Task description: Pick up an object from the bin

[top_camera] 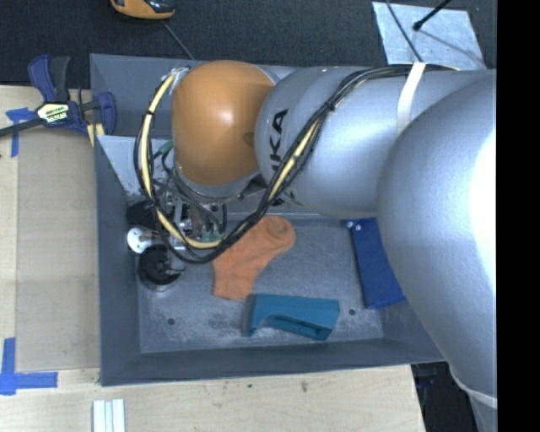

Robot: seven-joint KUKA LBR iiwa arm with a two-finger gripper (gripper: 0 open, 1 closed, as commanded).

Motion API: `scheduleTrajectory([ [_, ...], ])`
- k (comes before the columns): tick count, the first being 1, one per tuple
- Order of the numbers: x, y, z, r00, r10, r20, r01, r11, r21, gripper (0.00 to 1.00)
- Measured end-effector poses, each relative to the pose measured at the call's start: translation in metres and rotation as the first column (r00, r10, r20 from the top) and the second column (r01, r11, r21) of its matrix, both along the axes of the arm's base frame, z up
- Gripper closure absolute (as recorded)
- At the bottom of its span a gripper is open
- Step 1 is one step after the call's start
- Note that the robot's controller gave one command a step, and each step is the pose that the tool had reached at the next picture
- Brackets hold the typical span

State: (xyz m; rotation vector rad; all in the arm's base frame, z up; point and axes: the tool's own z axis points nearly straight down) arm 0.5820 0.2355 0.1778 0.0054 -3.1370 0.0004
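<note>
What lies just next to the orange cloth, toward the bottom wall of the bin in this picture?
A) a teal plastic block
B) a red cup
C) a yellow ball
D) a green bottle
A: the teal plastic block lies just below the orange cloth in the camera view, close to the lower wall of the bin.

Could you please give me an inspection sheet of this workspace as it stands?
surface: grey metal bin, floor scuffed.
job's things: orange crumpled cloth mid-bin; teal plastic block below it; dark blue flat piece at right.
clutter: small black and white parts at left.
gripper: beside those parts, under the orange wrist cover.
cables: yellow and black cables loop round that cover.
surroundings: yellow-and-black object beyond the far rim.
</note>
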Motion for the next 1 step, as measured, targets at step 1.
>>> scheduleTrajectory([
  [1, 0.0015, -0.0013, 0.0052, 1.0, -0.003, 0.007, 0.003, 1.0, 0.002, 0.0],
])
